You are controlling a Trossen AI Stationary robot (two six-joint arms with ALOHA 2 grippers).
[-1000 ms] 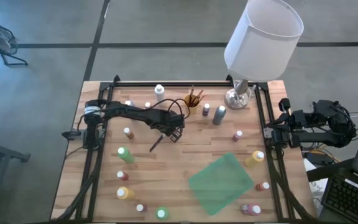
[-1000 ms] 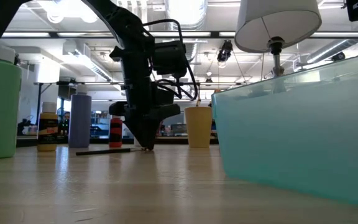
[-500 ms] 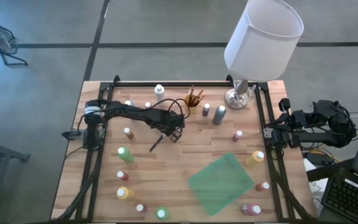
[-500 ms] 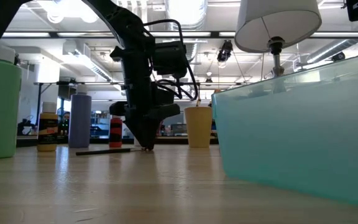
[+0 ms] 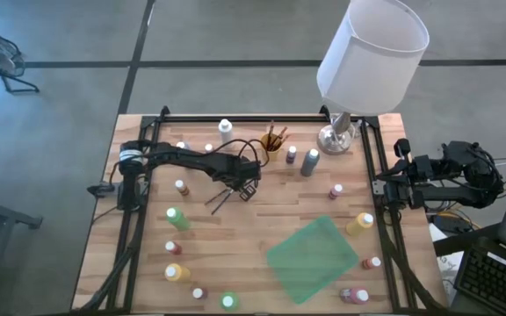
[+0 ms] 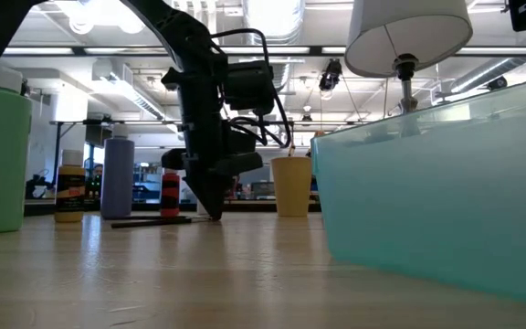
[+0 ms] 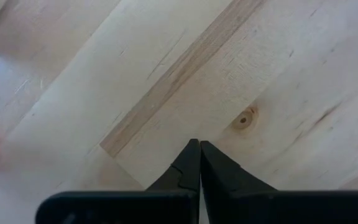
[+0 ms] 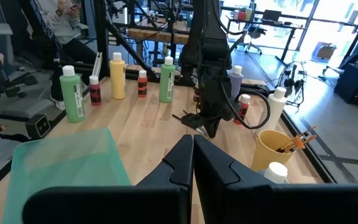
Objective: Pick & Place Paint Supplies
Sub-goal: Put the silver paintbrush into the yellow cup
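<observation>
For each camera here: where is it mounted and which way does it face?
High: overhead, straight down on the table; both arms, left pincer mid-table, right pincer at the right edge.
Low: tabletop level, looking across; left pincer down by a brush.
Left wrist: facing down at wood; shut left fingers.
Right wrist: looking across the table; shut right fingers.
Shared: low and right wrist both show the yellow cup.

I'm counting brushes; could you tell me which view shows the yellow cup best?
The right wrist view: the yellow cup sits close, mouth and brush handles visible. The high view shows it small from above, the low view only its side, the left wrist view not at all.
</observation>
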